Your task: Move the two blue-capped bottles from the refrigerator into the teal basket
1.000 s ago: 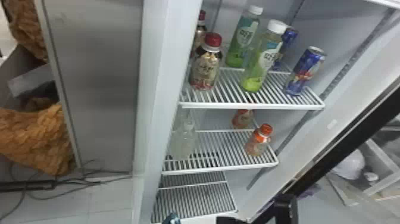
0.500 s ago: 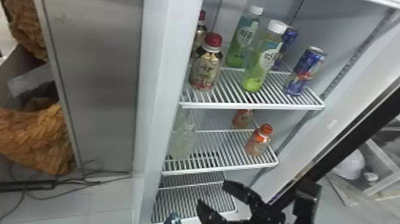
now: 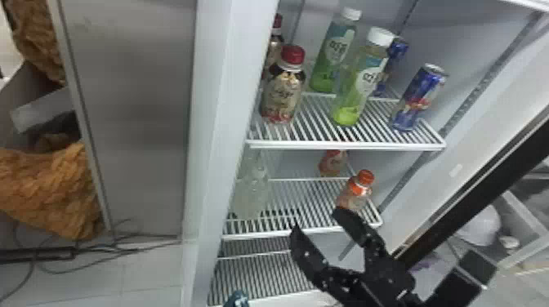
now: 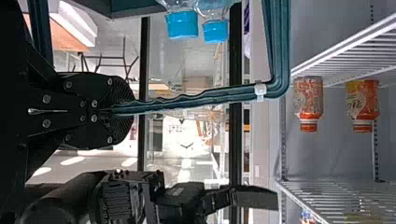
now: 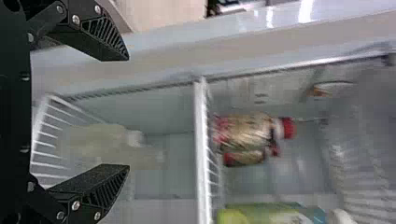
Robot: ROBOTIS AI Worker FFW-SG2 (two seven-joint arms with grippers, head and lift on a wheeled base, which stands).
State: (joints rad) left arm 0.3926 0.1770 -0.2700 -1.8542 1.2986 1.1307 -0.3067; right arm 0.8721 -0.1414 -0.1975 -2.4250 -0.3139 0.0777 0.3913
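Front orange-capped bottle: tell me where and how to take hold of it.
Best around the bottle's body, below the narrower neck, coming level from the front: it stands upright near the front edge of its shelf, and the upper shelf likely hampers a reach from above.

In the refrigerator (image 3: 212,122), the upper shelf (image 3: 347,145) held two red-capped bottles (image 3: 282,87) along its left edge, two green bottles (image 3: 352,94) nearer the middle, and two blue cans (image 3: 416,100) toward the right, one by the front corner. On the shelf below (image 3: 261,234), pale bottles (image 3: 250,196) stood by the left edge; an orange-capped bottle (image 3: 354,195) stood near the right front corner, another orange bottle (image 3: 331,163) farther back.
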